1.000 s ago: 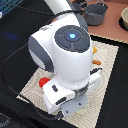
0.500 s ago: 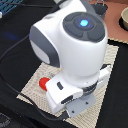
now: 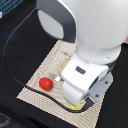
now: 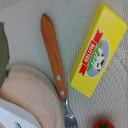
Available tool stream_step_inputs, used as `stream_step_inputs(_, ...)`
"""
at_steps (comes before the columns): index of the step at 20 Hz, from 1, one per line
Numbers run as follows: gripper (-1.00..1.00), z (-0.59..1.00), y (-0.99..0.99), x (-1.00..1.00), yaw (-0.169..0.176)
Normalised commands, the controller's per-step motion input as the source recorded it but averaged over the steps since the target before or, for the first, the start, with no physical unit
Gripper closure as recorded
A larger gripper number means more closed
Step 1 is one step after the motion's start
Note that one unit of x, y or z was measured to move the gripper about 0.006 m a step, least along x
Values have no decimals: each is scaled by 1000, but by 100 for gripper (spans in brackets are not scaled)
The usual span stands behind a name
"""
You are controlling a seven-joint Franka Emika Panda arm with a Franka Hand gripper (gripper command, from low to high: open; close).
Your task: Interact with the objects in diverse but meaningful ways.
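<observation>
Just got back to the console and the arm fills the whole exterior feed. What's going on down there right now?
The Panda arm is low over the woven placemat, hiding most of it in the exterior view. Its fingers aren't visible in either view, so whether it is holding anything is unclear. The wrist view looks down on a yellow butter packet lying flat, a wooden-handled fork apart from it, and a pale wooden plate that the fork's neck lies beside. The red tomato sits free on the mat.

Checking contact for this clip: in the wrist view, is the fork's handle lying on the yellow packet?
No: the fork's handle lies beside the yellow packet, with bare mat showing between them.
</observation>
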Motion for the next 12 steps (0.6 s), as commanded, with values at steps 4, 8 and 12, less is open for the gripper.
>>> stream_step_inputs(4,-100,-91,436,-447,163)
stream_step_inputs(8,-100,5,566,-537,108)
stream_step_inputs(12,-100,11,696,-535,71)
